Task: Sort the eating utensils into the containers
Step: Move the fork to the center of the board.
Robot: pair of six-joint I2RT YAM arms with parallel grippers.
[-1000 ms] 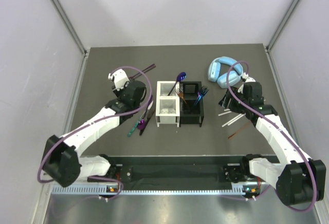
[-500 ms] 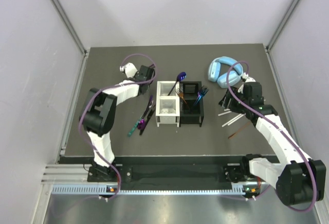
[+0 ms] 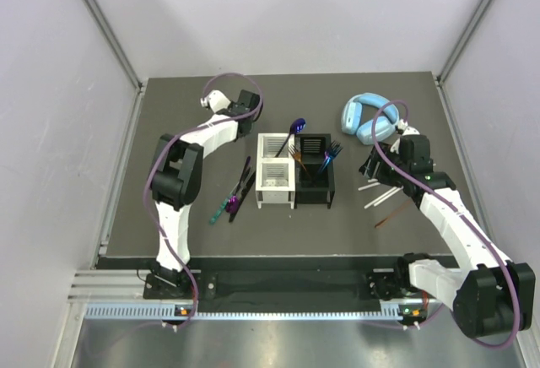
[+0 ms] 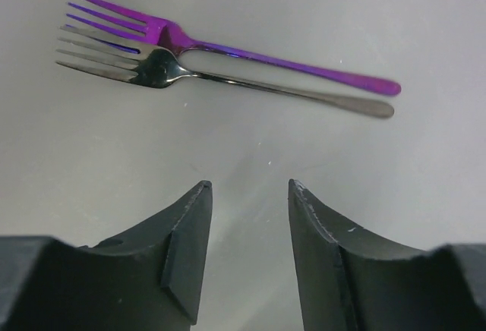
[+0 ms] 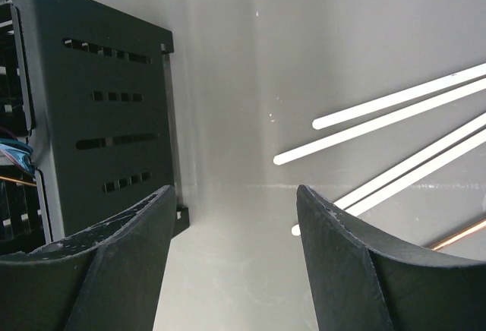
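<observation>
Left wrist view: we find the left gripper (image 4: 247, 194) spread and empty, with the purple fork (image 4: 250, 56) and dark fork (image 4: 258, 88) side by side on the table (image 4: 410, 187) just beyond. We judge a pick pending: straddle one handle, then close. The right gripper (image 5: 231, 202) is spread and empty beside the white sticks (image 5: 380, 107).

Black caddy (image 5: 114, 118) flanks right hand (image 5: 234, 194); white sticks (image 5: 334, 138) opposite.

White links (image 3: 211, 134), black joints (image 3: 171, 178), looping purple cable (image 3: 229, 76); black wedge-shaped tool fingers (image 4: 182, 255).
</observation>
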